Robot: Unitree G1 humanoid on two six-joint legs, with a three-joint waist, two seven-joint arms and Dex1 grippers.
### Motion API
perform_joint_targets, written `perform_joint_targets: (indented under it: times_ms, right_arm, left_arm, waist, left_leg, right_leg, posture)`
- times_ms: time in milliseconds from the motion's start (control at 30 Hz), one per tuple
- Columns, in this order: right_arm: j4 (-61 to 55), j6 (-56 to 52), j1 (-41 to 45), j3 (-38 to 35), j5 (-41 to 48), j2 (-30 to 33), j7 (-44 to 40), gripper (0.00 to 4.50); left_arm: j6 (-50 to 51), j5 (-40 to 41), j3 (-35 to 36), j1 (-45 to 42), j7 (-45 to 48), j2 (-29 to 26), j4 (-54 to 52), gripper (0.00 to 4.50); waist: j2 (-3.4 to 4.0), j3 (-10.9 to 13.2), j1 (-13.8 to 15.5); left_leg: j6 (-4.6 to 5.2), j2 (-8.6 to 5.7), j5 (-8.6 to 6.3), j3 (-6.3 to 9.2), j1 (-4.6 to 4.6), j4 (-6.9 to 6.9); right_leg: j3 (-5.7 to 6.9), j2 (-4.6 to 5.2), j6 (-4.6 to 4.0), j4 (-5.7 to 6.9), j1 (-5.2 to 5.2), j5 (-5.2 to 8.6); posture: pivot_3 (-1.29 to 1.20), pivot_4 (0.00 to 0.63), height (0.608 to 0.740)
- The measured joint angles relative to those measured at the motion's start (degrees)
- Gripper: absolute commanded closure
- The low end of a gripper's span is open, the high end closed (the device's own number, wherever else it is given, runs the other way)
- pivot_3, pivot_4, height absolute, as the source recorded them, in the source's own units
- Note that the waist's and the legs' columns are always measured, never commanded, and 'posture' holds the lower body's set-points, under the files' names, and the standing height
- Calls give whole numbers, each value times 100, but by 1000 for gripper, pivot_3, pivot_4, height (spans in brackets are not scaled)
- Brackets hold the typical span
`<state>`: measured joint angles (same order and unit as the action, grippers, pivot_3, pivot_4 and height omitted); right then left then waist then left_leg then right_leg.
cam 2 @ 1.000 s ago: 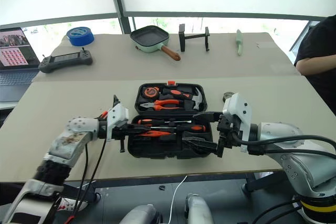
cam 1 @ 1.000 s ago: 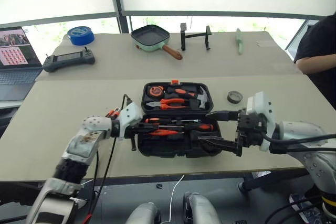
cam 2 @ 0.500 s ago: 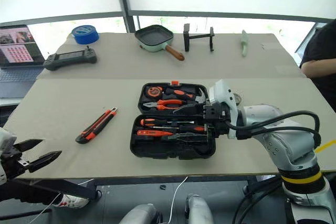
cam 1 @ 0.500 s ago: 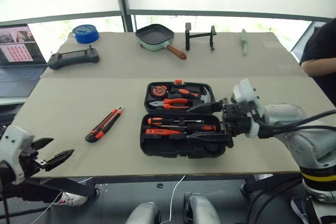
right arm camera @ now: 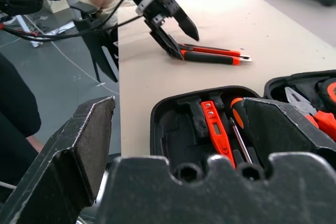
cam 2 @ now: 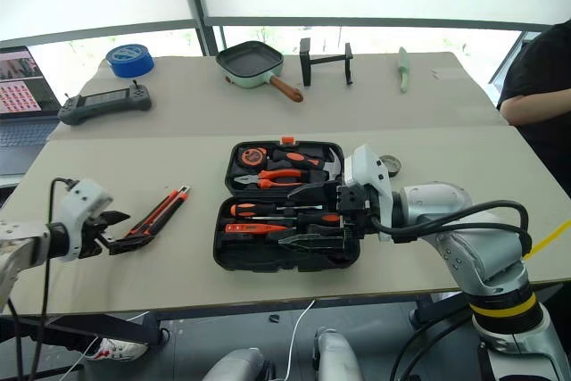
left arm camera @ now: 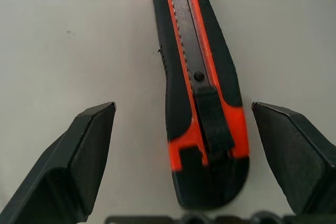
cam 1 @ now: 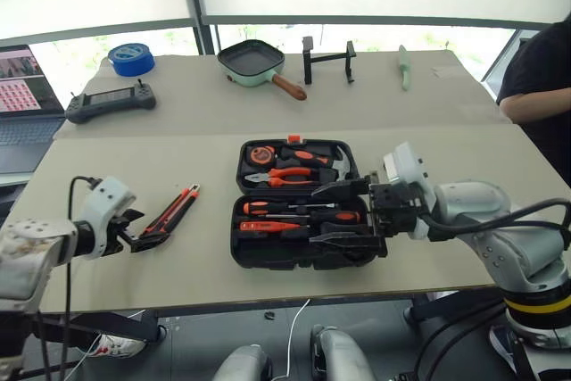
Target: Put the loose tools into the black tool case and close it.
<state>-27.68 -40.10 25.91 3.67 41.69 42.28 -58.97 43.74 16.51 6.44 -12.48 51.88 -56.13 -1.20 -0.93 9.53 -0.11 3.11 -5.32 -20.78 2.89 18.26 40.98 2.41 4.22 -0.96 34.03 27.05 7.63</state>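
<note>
Orange-black utility knife (cam 1: 176, 210) now lies left of the black tool case (cam 1: 303, 211), outside my left hand (cam 1: 136, 231). That hand has spread wide around its butt; my right hand (cam 1: 343, 213) stays spread over the case.

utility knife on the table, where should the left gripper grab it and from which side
Grip the utility knife across its wide black butt end, coming down from above: it lies flat on the table, that end already between the open left gripper's fingers.
</note>
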Motion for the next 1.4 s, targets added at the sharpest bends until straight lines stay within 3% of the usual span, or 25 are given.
perform_joint_targets:
  times_ms: [67,133,167,200,300,367,500,633,733,900,1100,1167,1300,1333,1400]
  right_arm:
    - [-69,0,-38,-9,-1,2,62,0]
    - [-138,0,-65,-10,-2,3,116,0]
    - [-168,0,-90,-12,-2,4,149,0]
    - [-201,0,-142,-28,-4,12,180,0]
    - [-226,8,-299,-102,-69,141,238,0]
    - [-228,17,-445,-239,-118,232,278,0]
    - [-339,-48,-722,-487,30,394,284,0]
    - [-565,-209,-1217,-759,255,752,217,0]
    - [-736,-260,-1488,-941,327,847,283,0]
    - [-919,-262,-1820,-1214,398,902,466,0]
    - [-1190,-262,-2037,-1361,458,889,783,0]
    - [-1225,-262,-2052,-1366,458,889,839,0]
    - [-1236,-261,-2058,-1366,458,884,931,0]
    - [-1237,-261,-2058,-1367,458,884,948,0]
    - [-1237,-261,-2061,-1366,458,883,956,0]
  left_arm:
    - [-145,-131,-259,-262,37,1,224,563]
    - [-269,-141,-350,-327,100,36,350,742]
    - [-305,-140,-354,-327,119,49,367,1328]
    - [-347,-114,-353,-320,158,51,392,1514]
    - [-354,222,-184,-299,493,111,391,2659]
    - [-229,855,-46,-334,1012,177,-43,2789]
    - [-256,1450,-220,-1091,1868,-35,-1098,2789]
    - [-655,1168,-1124,-1639,2528,-163,-1387,2789]
    - [-951,792,-2126,-1979,3056,110,-1336,2789]
    - [-1435,-35,-3152,-2736,3378,743,-775,2789]
    - [-1604,-555,-3667,-3170,3426,1442,84,2789]
    - [-1602,-638,-3670,-3246,3415,1563,255,1781]
    - [-1589,-752,-3652,-3298,3366,1720,484,419]
    - [-1577,-740,-3649,-3319,3418,1717,467,153]
    - [-1451,-696,-3647,-3321,3514,1705,392,64]
  waist:
    - [6,-2,3]
    - [7,-3,12]
    - [7,-3,14]
    - [7,-3,17]
    - [6,-3,15]
    - [-4,3,42]
    - [-8,5,74]
    - [1,0,49]
    - [-1,1,45]
    - [-1,1,99]
    - [-3,2,90]
    - [-4,2,85]
    - [-4,2,89]
    - [-4,2,88]
    - [-4,2,88]
  left_leg:
    - [-1,-1,0,-1,-4,-1]
    - [-7,-1,3,-1,-7,0]
    - [-9,-1,4,0,-8,0]
    - [-10,1,4,1,-8,0]
    - [-8,2,5,2,-3,1]
    - [-8,2,5,11,16,12]
    - [-8,-3,5,14,27,36]
    - [-8,-4,5,4,16,28]
    - [-8,4,5,4,18,33]
    - [-2,8,5,7,14,36]
    - [15,9,-3,7,25,67]
    - [17,9,-4,6,26,69]
    - [16,10,-4,8,26,69]
    - [16,10,-4,8,25,69]
    - [16,10,-4,8,26,69]
  right_leg:
    - [-2,5,0,-4,-1,0]
    - [-6,8,-1,-3,-3,1]
    - [-9,8,-1,-2,-5,1]
    - [-13,9,-1,-1,-5,1]
    - [-13,9,-2,3,0,1]
    - [-8,10,-2,-1,5,1]
    - [0,12,-1,-3,4,0]
    - [-11,16,-2,-6,-2,1]
    - [-15,15,-10,-2,-4,0]
    - [-13,14,-12,-3,-21,-2]
    - [-12,9,-6,-4,-19,-3]
    - [-13,10,-5,-5,-19,-4]
    - [-12,10,-5,-4,-19,-4]
    - [-13,10,-4,-4,-19,-3]
    - [-12,10,-4,-4,-19,-3]
  posture:
    - [0,150,740]
    - [0,150,740]
    - [0,150,740]
    - [0,150,740]
    - [0,150,740]
    - [0,150,740]
    - [0,150,740]
    - [0,150,740]
    - [0,150,740]
    - [0,150,740]
    - [0,150,740]
    - [0,150,740]
    - [0,150,740]
    - [0,150,740]
    - [0,150,740]
